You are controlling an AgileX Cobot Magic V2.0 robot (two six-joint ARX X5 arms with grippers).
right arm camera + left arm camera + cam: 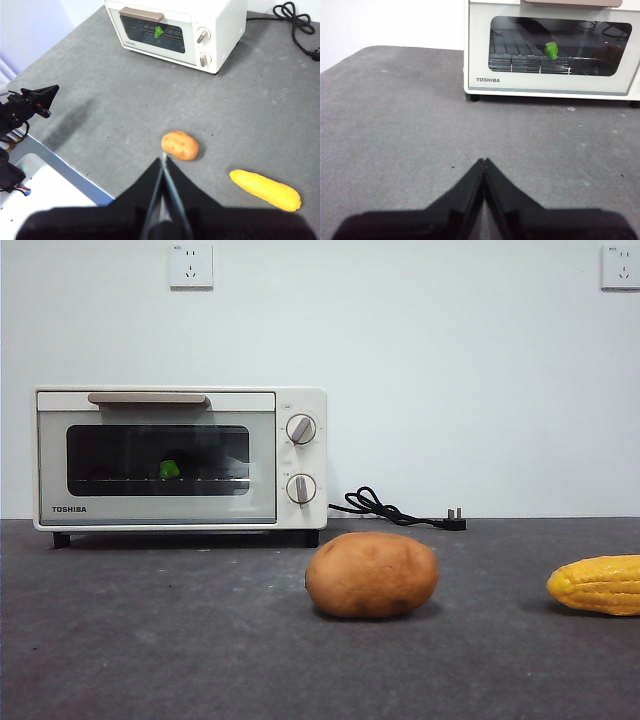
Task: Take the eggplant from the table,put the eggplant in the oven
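The cream-white oven (pixel 180 458) stands at the back left of the dark grey table (pixel 200 640) with its door closed. Through the glass, the eggplant's green stem cap (pixel 169 469) shows on the wire rack; its purple body is hard to make out. The same green cap (pixel 551 50) shows in the left wrist view and again (pixel 158 32) in the right wrist view. My left gripper (pixel 484 161) is shut and empty, low over the table in front of the oven (pixel 552 47). My right gripper (pixel 164 157) is shut and empty, high above the table. Neither arm shows in the front view.
A brown potato (pixel 371 574) lies mid-table and a yellow corn cob (pixel 597 584) at the right edge. The oven's black cord and plug (pixel 395 508) lie behind, right of the oven. The left arm (pixel 30 102) shows at the table's side in the right wrist view.
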